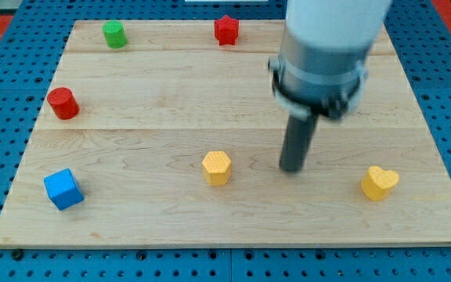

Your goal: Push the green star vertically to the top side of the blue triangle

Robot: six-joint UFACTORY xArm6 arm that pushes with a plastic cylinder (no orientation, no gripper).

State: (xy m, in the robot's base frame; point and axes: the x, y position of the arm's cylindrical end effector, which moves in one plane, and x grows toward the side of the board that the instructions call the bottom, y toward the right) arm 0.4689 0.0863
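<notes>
No green star and no blue triangle show in the camera view. My tip [291, 168] rests on the wooden board [147, 133] right of centre, a little below the view's middle. It stands a short way right of a yellow hexagon block [217, 167] and well left of a yellow heart block [379, 182], touching neither. The arm's wide grey body [327, 47] covers part of the board at the view's top right and may hide blocks there.
A green cylinder [115, 34] and a red star [226, 30] sit near the view's top edge. A red cylinder [63, 103] is at the left. A blue cube [63, 189] is at the bottom left corner.
</notes>
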